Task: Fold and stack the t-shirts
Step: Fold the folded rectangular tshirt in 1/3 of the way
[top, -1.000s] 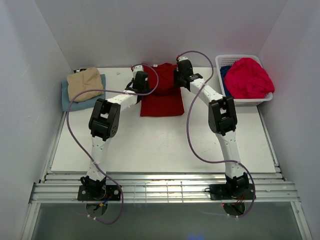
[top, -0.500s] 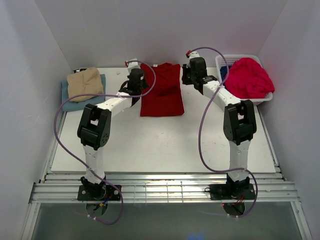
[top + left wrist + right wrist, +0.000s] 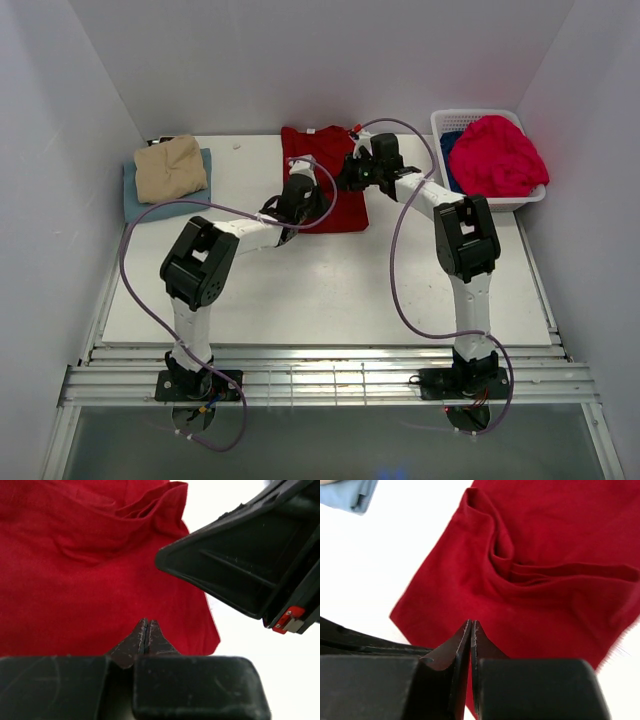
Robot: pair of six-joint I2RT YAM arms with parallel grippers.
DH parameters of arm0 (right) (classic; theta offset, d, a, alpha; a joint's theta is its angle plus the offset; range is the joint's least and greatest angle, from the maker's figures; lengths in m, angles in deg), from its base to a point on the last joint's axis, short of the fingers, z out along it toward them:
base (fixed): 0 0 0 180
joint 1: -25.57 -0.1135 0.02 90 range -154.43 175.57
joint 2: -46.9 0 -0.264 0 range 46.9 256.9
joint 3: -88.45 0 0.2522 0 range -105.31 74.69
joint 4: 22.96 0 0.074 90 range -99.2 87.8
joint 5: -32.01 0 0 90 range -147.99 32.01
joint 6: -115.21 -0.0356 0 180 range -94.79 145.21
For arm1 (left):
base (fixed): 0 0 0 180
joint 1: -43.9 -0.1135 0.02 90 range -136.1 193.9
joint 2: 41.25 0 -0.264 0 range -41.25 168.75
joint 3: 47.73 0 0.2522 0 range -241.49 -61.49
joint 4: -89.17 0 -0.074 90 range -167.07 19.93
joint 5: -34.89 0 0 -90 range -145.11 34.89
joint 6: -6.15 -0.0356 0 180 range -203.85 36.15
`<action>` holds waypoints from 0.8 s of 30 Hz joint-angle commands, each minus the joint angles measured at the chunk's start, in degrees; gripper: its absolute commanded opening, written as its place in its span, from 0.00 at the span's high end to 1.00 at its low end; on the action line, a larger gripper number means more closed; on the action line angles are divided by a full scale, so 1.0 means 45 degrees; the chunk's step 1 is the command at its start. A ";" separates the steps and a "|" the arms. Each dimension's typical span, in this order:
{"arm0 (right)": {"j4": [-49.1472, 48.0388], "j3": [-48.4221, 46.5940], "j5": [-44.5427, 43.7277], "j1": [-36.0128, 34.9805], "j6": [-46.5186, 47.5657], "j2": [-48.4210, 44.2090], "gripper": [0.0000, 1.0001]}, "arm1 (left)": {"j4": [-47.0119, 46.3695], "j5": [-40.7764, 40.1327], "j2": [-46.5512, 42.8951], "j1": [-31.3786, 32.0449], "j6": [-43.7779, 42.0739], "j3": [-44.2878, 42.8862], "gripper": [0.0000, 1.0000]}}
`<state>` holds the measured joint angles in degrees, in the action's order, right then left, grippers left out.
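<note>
- Top external: white table (image 3: 300, 290), white walls on three sides. The dark red t-shirt (image 3: 318, 150) lies at the far centre as a long rectangle. The left gripper (image 3: 303, 190) and right gripper (image 3: 352, 175) are over its near half. At far left a tan t-shirt (image 3: 170, 168) lies on a light blue t-shirt (image 3: 140, 203).
- Left wrist: the left gripper is clenched tip to tip above the red cloth. Creases show that are hidden from overhead.
- Right wrist: the right gripper is clenched over a raised fold.
</note>
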<state>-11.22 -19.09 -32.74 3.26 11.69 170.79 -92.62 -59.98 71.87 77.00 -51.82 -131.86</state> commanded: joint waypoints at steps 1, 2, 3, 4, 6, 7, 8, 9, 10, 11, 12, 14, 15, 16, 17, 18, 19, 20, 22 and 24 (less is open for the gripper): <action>-0.0801 -0.0996 0.1497 -0.0004 -0.0705 0.0572 0.92 | -0.0509 0.0163 0.0174 -0.0090 0.0167 0.0227 1.00; -0.0839 -0.1093 0.1516 -0.0024 -0.0765 0.0805 0.92 | -0.0490 0.0124 0.0213 -0.0090 0.0167 0.0324 1.00; -0.0898 -0.1210 0.1575 -0.0024 -0.0823 0.0885 0.92 | -0.0509 0.0104 0.0310 -0.0090 0.0167 0.0383 1.00; -0.0956 -0.1250 0.1614 -0.0043 -0.0940 0.0982 0.92 | -0.0548 0.0065 0.0350 -0.0090 0.0167 0.0442 1.00; -0.1112 -0.1444 0.1750 -0.0024 -0.1077 0.1275 0.92 | -0.0606 -0.0032 0.0544 -0.0090 0.0148 0.0598 1.00; -0.1113 -0.1523 0.1751 -0.0024 -0.1117 0.1373 0.92 | -0.0645 -0.0052 0.0623 -0.0090 0.0128 0.0637 1.00; -0.1133 -0.1582 0.1751 -0.0024 -0.1194 0.1528 0.92 | -0.0646 -0.0071 0.0701 -0.0090 0.0128 0.0734 1.00; -0.1171 -0.1660 0.1751 -0.0024 -0.1234 0.1588 0.92 | -0.0665 -0.0091 0.0760 -0.0090 0.0147 0.0793 1.00; -0.1172 -0.1777 0.1712 -0.0024 -0.1253 0.1666 0.92 | -0.0704 -0.0111 0.0877 -0.0090 0.0186 0.0871 1.00; -0.1172 -0.1816 0.1712 -0.0024 -0.1292 0.1763 0.92 | -0.0724 -0.0130 0.0916 -0.0090 0.0264 0.0949 1.00; -0.1210 -0.1856 0.1731 -0.0024 -0.1331 0.1822 0.92 | -0.0801 -0.0150 0.0955 -0.0090 0.0303 0.1201 1.00; -0.1308 -0.1953 0.1790 -0.0024 -0.1448 0.1978 0.92 | -0.0899 -0.0227 0.0937 -0.0071 0.0459 0.1495 1.00; -0.1386 -0.1973 0.1829 -0.0024 -0.1526 0.2057 0.92 | -0.0958 -0.0267 0.0898 -0.0071 0.0499 0.1825 1.00; -0.1464 -0.2012 0.1848 -0.0024 -0.1566 0.2135 0.92 | -0.1074 -0.0306 0.0859 -0.0071 0.0538 0.2003 1.00; -0.1503 -0.2109 0.1868 -0.0024 -0.1644 0.2271 0.92 | -0.1114 -0.0287 0.0742 -0.0071 0.0577 0.2159 1.00; -0.1543 -0.2168 0.1907 -0.0024 -0.1780 0.2350 0.92 | -0.1153 -0.0306 0.0664 -0.0052 0.0597 0.2277 1.00; -0.1659 -0.2207 0.1926 -0.0024 -0.1839 0.2428 0.92 | -0.1212 -0.0383 0.0586 -0.0032 0.0635 0.2568 1.00; -0.1718 -0.2246 0.1907 -0.0024 -0.1878 0.2583 0.92 | -0.1251 -0.0403 0.0507 0.0007 0.0655 0.2706 1.00; -0.1738 -0.2363 0.1907 -0.0024 -0.2054 0.2779 0.92 | -0.1329 -0.0481 0.0273 0.0027 0.0733 0.3076 1.00; -0.1602 -0.2674 0.1888 -0.0024 -0.2113 0.3091 0.92 | -0.1368 -0.0521 0.0059 0.0104 0.0772 0.3332 1.00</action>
<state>-16.77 -28.02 -25.37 3.26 3.63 182.55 -103.13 -61.33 74.34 76.82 -48.58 -119.93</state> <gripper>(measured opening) 0.078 0.022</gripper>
